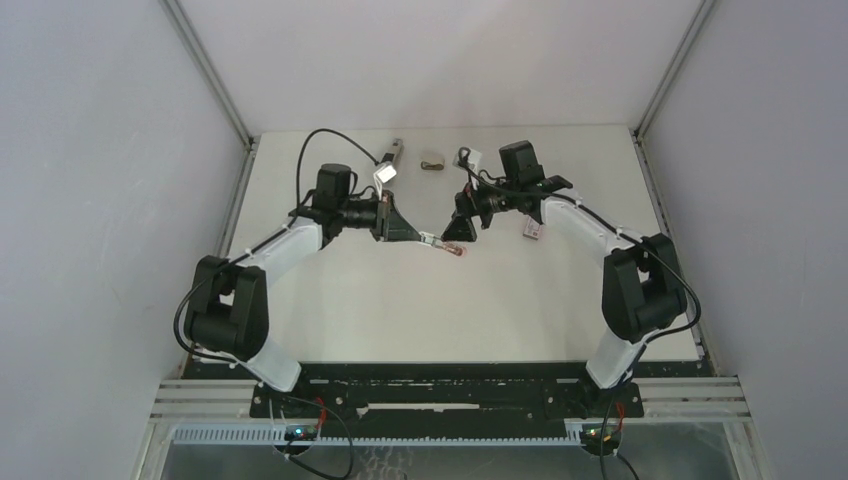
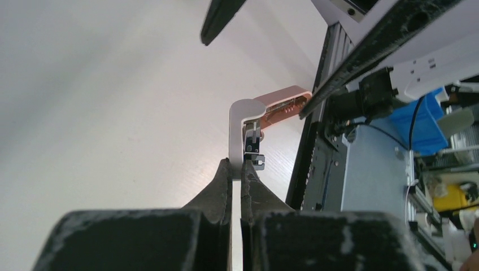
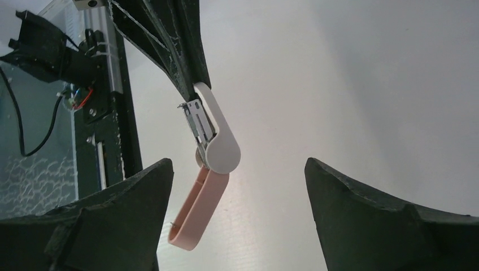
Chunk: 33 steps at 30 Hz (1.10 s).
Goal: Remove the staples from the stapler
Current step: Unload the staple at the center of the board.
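Bare table lies open between the arm bases and the two hands. Mid-table, the left hand is pressed together on the white arm of the stapler. The stapler runs left to right, folded open at its hinge, with the pink arm angling toward the right hand. That hand's fingers stand spread either side of the hinge end. The metal channel is tiny, and staples inside cannot be made out. Further back, a small box sits beside the right arm. A slim dark piece lies by the far edge.

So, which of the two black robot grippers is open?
The right gripper: its jaws stand wide apart, holding nothing. The left gripper is shut on the white arm of the white-and-pink hinged stapler.
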Each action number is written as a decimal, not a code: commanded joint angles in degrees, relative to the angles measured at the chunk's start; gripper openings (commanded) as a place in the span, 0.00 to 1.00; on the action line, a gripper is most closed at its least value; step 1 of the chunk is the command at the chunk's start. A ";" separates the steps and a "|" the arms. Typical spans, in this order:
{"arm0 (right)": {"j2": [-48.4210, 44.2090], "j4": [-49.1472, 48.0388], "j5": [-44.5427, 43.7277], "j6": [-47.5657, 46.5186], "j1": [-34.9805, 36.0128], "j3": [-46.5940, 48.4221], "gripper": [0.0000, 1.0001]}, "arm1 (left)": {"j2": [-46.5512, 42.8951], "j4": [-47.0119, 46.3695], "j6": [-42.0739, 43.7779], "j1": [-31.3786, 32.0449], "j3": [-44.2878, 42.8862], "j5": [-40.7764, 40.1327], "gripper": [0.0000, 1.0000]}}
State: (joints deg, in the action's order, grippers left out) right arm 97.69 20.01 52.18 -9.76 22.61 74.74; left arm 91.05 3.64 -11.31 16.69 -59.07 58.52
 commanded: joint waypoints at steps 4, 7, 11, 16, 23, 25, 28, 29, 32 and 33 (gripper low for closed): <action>2.69 10.43 6.79 -8.82 1.65 4.71 0.80 | -2.66 2.25 4.90 1.64 -2.54 4.33 0.00; 3.84 15.10 7.98 -12.94 2.52 6.22 0.75 | -2.66 2.27 4.91 1.85 -2.39 5.11 0.00; 4.49 16.94 9.09 -15.09 3.33 6.29 0.71 | -2.69 2.25 4.98 2.08 -2.11 5.89 0.00; 5.37 18.87 9.99 -16.82 4.00 6.84 0.63 | -2.51 2.25 5.05 2.22 -2.03 6.80 0.00; 6.71 21.68 11.71 -18.28 4.31 8.54 0.50 | -2.63 2.40 5.50 2.70 -1.84 8.11 0.00; 6.95 22.18 12.01 -18.46 4.42 8.83 0.47 | -2.63 2.66 5.93 2.80 -1.84 8.58 0.00; 7.69 24.31 13.02 -19.44 4.29 9.89 0.37 | -2.77 3.86 6.95 3.05 -2.13 9.12 0.00; 8.11 25.62 13.35 -19.96 4.36 10.55 0.34 | -2.79 4.13 7.14 3.12 -2.25 9.15 0.00; 9.89 30.08 14.88 -22.17 4.37 12.84 0.25 | -2.87 4.35 7.39 3.20 -2.27 9.15 0.00; 10.42 31.07 15.00 -22.57 4.40 13.53 0.22 | -2.83 4.36 7.36 3.21 -2.28 9.09 0.00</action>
State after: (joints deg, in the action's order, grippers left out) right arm 106.87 46.15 63.20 -28.08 26.61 84.20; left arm 90.94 7.94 -5.41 19.40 -59.07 65.25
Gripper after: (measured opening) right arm 0.295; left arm 0.026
